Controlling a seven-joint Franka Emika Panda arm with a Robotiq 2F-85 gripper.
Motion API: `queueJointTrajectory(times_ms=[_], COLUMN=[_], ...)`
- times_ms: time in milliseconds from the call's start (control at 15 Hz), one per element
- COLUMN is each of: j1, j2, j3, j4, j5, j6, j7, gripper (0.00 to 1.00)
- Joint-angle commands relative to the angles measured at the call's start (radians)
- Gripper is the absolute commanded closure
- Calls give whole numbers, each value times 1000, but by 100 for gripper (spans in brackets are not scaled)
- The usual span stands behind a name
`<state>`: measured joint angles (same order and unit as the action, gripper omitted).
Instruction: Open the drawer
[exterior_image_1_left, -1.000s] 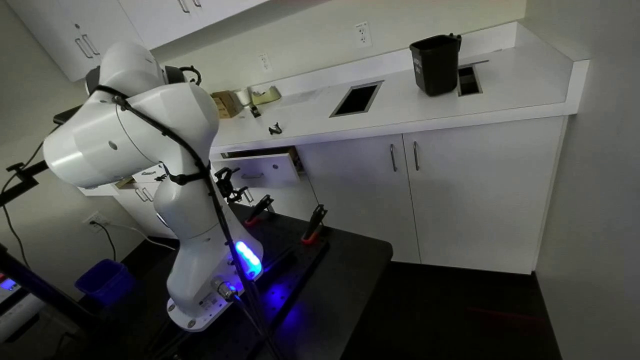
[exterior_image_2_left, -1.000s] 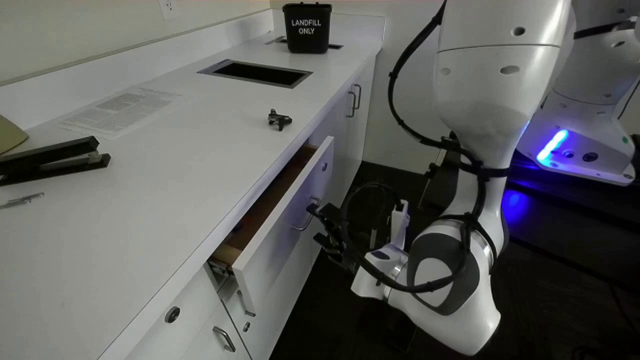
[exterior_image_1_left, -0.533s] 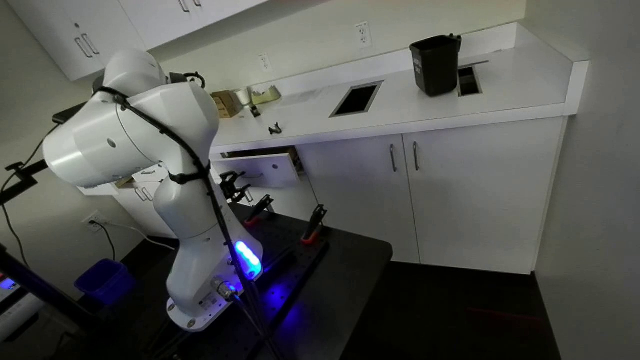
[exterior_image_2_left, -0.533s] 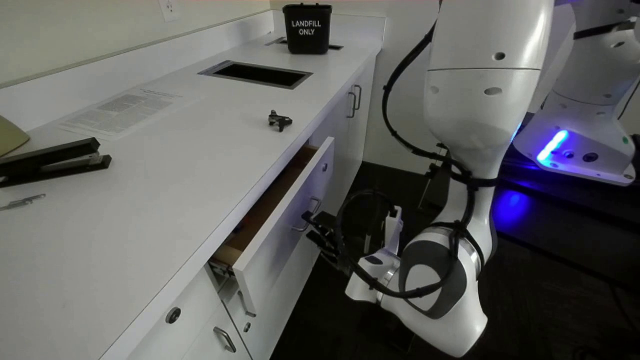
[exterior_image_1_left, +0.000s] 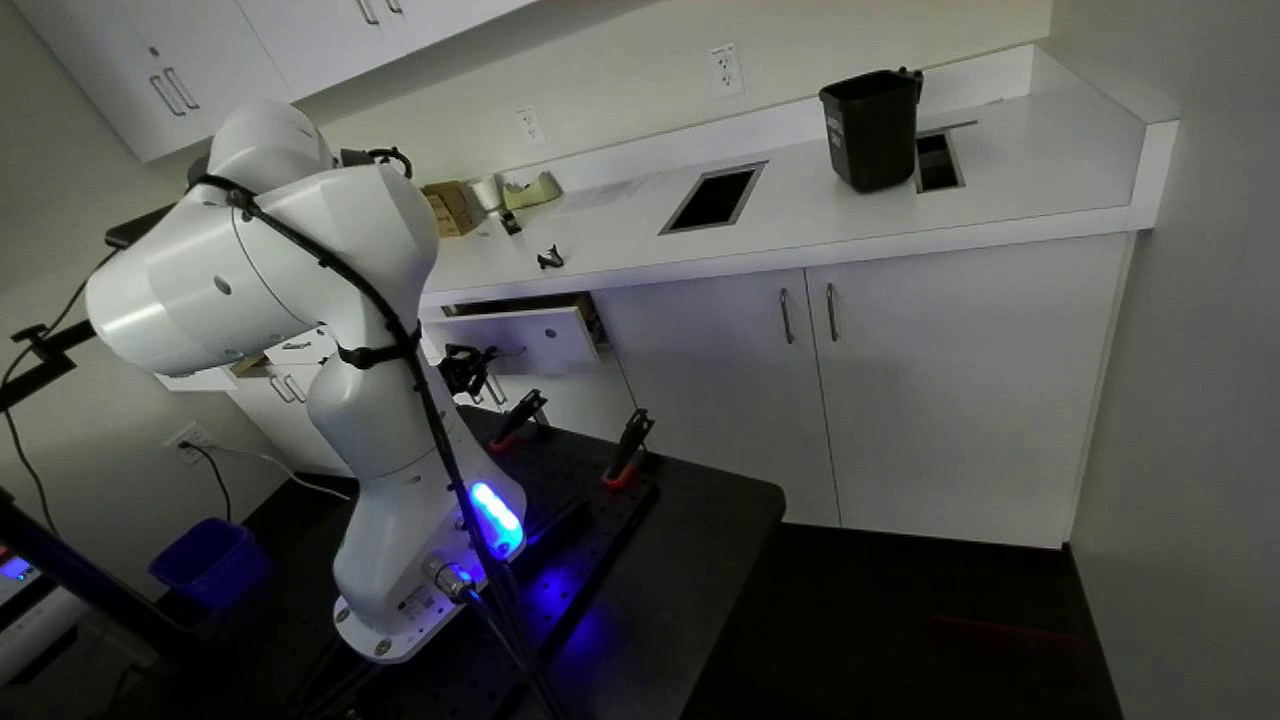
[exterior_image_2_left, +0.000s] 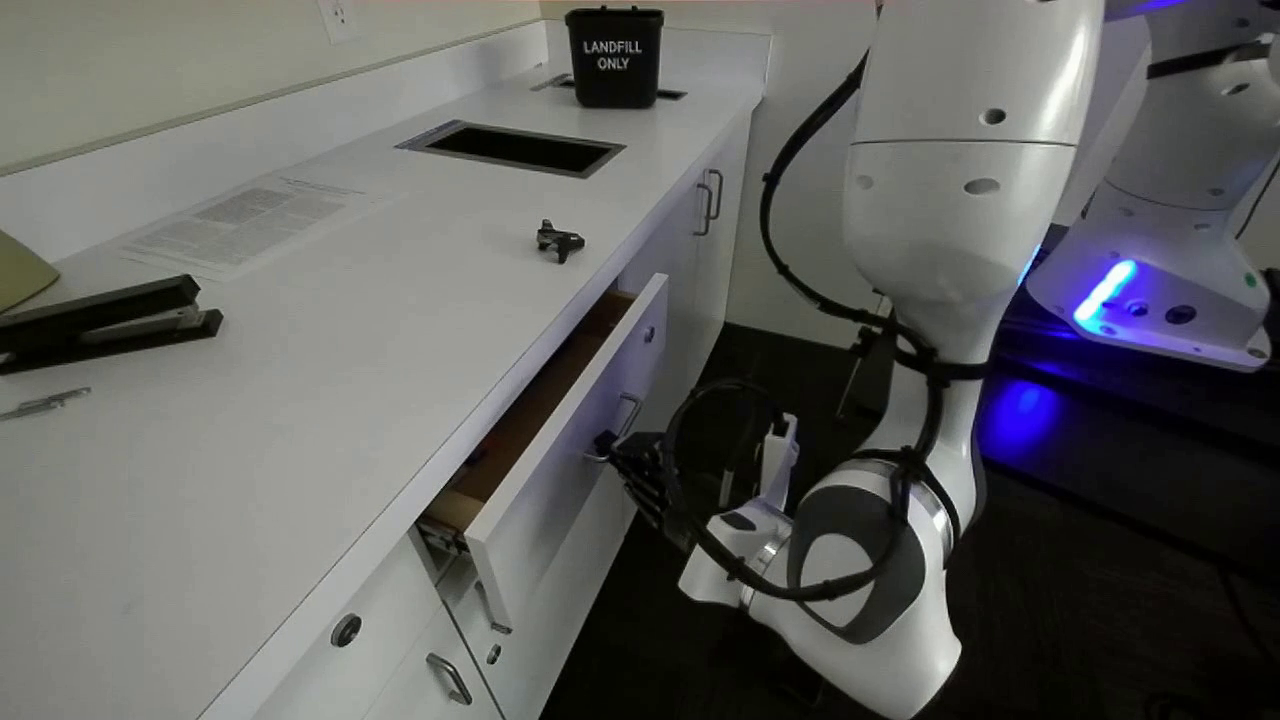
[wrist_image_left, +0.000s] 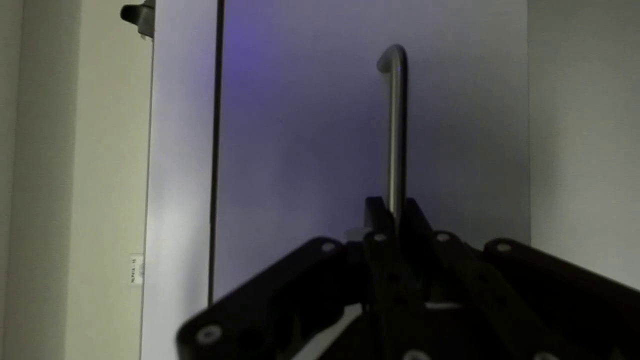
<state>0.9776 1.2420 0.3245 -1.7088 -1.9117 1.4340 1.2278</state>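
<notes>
1. In an exterior view, a black tapered bin (exterior_image_2_left: 614, 80) stands on the long white countertop (exterior_image_2_left: 330, 450), behind a rectangular metal-rimmed opening (exterior_image_2_left: 515, 148).
2. Before that opening, near the countertop's front edge, lies a small black irregular object (exterior_image_2_left: 559, 240).
3. Left of the object lies a printed white paper sheet (exterior_image_2_left: 250, 220); nearer the camera, a black stapler (exterior_image_2_left: 100, 320) and, just beside it, a slim grey pen (exterior_image_2_left: 45, 403).
4. Below the front edge, the shallow, flat-fronted white drawer (exterior_image_2_left: 560, 485) juts out.
5. The black two-fingered gripper (wrist_image_left: 394, 207) stands before the drawer, the bent metal bar handle (wrist_image_left: 397, 125) between its fingertips (wrist_image_left: 376, 212).
6. In an exterior view, tall white cabinet doors (exterior_image_1_left: 720, 400) stand to the drawer's right.
</notes>
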Motion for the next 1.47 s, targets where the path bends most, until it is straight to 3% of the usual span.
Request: queueJointTrajectory(times_ms=[0, 600, 1400], j1=[6, 64, 259], j2=[10, 31, 73], j3=[-2, 87, 130], j4=[20, 17, 81], j5=[-12, 87, 313], j6=[-18, -92, -219], j7=[-20, 33, 116], gripper=[97, 97, 97])
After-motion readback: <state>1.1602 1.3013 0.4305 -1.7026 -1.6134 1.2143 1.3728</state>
